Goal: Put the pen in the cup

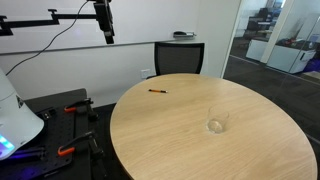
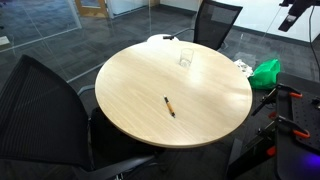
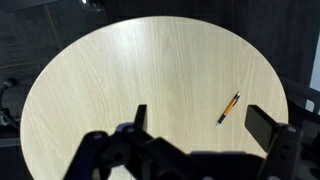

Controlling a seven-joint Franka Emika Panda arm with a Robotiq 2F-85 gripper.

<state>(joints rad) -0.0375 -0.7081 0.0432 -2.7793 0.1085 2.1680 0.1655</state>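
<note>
The pen [image 1: 157, 91] is a thin dark and orange stick lying flat on the round light-wood table [image 1: 180, 125]. It shows in both exterior views, also near the table's front part [image 2: 169, 106], and in the wrist view [image 3: 229, 107]. The cup [image 1: 216, 125] is small and transparent, standing upright on the table; it also shows at the far side [image 2: 186, 58]. It is out of the wrist view. My gripper [image 3: 200, 120] is open and empty, high above the table, with the pen lying between its fingers in the wrist view. The gripper shows high up in both exterior views [image 1: 104, 22].
A black office chair [image 1: 180, 57] stands at the table's far edge, and another mesh chair [image 2: 40, 110] at its side. A green object [image 2: 266, 71] lies on the floor, and clamps with orange handles [image 1: 68, 108] lie on a dark bench beside the table. Glass walls stand behind.
</note>
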